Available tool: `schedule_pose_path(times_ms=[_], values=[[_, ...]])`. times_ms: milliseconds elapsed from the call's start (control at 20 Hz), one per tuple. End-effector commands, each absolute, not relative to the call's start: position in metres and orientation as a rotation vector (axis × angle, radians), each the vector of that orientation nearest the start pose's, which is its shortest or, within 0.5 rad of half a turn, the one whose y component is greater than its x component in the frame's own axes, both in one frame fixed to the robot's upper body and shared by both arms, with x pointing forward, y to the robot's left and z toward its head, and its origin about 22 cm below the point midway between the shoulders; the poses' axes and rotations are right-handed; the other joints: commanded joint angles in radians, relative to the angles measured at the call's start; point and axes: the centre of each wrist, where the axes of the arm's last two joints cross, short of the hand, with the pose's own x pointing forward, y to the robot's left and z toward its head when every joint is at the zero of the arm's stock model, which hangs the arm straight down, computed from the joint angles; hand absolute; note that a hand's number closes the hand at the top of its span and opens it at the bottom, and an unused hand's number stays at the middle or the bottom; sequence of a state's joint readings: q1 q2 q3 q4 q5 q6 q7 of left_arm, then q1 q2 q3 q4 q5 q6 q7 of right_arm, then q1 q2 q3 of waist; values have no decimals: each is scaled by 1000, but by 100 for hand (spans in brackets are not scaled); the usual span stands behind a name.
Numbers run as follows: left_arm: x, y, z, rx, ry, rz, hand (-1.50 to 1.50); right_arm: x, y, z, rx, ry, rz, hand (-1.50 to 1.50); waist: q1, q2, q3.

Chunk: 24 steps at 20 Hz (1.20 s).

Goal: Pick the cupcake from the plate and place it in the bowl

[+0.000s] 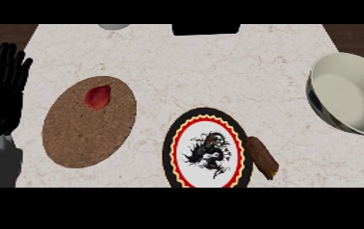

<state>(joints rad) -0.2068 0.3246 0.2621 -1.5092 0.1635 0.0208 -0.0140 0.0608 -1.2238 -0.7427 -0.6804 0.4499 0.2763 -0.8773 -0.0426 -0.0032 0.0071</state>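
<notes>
A brown speckled round plate (82, 136) lies at the left of the counter. A small red, rounded item (97, 97) sits on its far part; I cannot tell whether it is the cupcake. The bowl (321, 103) with a pale inside stands at the right edge, partly cut off. My left hand (10, 86) shows at the left edge, open, fingers up, resting apart from the brown plate. No right hand shows.
A patterned plate (174, 146) with a black rim, a red and yellow ring and a dark figure lies front centre. A brown elongated item (262, 157) lies against its right rim. A grey round thing (113, 26) and a black object (206, 29) sit at the far edge.
</notes>
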Motion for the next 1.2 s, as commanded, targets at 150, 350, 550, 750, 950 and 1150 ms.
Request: schedule_pose_path(times_ms=[150, 350, 550, 750, 950, 1150], values=[[289, 347, 83, 250, -1798, 52, 0, 76, -662, 253, -946, -1569, 681, 150, 28, 3, -3], [301, 339, 99, 229, -1792, 25, 0, 97, -656, 281, -896, -1562, 664, 150, 53, 6, -5], [309, 319, 87, 216, -1790, 11, 0, 122, -648, 279, -852, -1553, 682, 150, 61, 10, -6], [300, 326, 74, 214, -1790, 2, 0, 154, -633, 278, -823, -1522, 725, 150, 80, 11, -7], [293, 331, 74, 198, -1791, 0, 0, 189, -611, 280, -777, -1466, 779, 150, 85, 8, -8], [289, 321, 77, 219, -1793, 1, 0, 221, -589, 253, -728, -1446, 823, 150, 70, 5, -7]])
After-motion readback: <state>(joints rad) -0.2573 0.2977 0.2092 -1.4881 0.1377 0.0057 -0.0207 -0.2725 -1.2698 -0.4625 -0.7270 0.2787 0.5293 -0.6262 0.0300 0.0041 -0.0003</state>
